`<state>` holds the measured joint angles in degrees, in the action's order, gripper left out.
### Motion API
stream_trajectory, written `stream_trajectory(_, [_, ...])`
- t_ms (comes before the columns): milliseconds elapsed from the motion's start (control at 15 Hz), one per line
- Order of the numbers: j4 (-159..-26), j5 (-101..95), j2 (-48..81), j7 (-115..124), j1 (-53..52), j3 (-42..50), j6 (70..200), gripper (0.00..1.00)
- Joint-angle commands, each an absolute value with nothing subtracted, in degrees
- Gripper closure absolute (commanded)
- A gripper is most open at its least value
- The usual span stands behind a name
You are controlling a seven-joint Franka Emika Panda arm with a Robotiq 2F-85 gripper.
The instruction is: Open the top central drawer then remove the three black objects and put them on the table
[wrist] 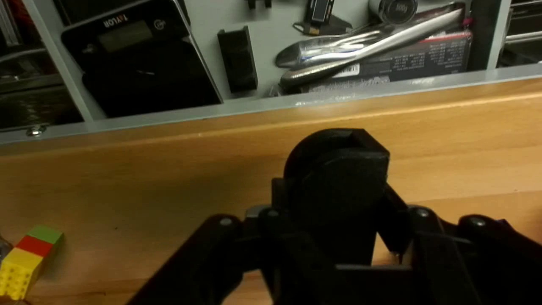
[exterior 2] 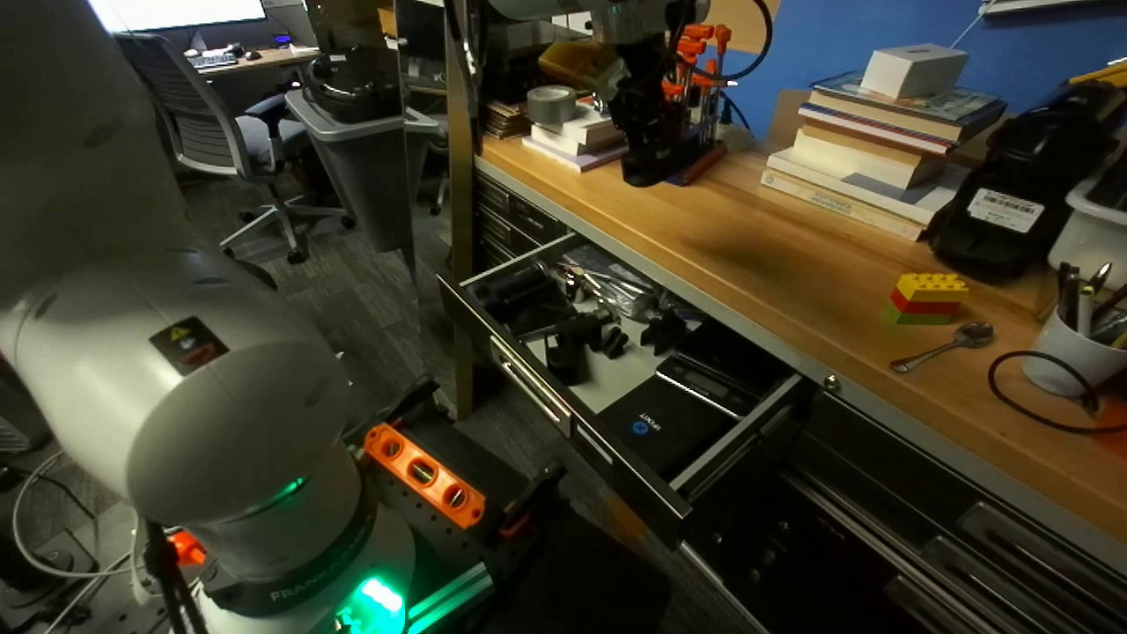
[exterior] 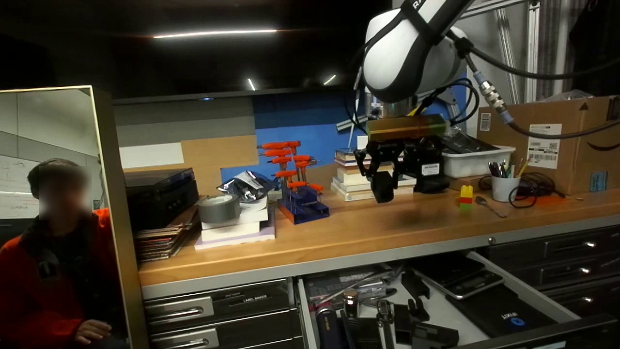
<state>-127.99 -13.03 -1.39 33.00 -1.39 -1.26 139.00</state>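
The wide, shallow dark grey metal drawer (exterior 2: pixel 740 431) stands pulled out, so setting an object down looks like your step in hand. Next, lower onto the light brown wooden bench top (exterior: pixel 339 237) and let go. Your black two-fingered gripper (exterior: pixel 383 179) clasps a chunky, round-ended black object (wrist: pixel 338 180) above the wood; a rectangular black block (wrist: pixel 239 59), probably another target, lies in the drawer.

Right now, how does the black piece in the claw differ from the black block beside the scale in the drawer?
Place: the held piece is gripped in the claw, above the table; the block lies loose in the drawer.
Shape: the held piece shows a rounded edge in the wrist view; the block looks long and straight-sided.
Shared: both are black. True sizes can't be compared here.
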Motion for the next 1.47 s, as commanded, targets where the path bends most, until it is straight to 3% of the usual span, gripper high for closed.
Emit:
stream_trajectory(0, [-115.72,-13.37,9.94,32.00,-0.67,-0.40,138.19,0.75])
stream_trajectory(600, [-88.48,-6.37,34.29,23.42,-0.79,4.10,131.07,0.75])
stream_trajectory(1067, [-77.98,-4.80,40.68,21.23,-0.81,5.13,122.46,0.75])
stream_trajectory(1133, [-77.92,-4.99,40.40,22.10,-1.03,5.58,121.19,0.25])
stream_trajectory(1200, [-77.85,-5.21,40.20,22.07,-1.04,5.78,120.44,0.24])
stream_trajectory(1400, [-81.59,-5.57,36.71,22.06,-1.08,6.30,119.19,0.03])
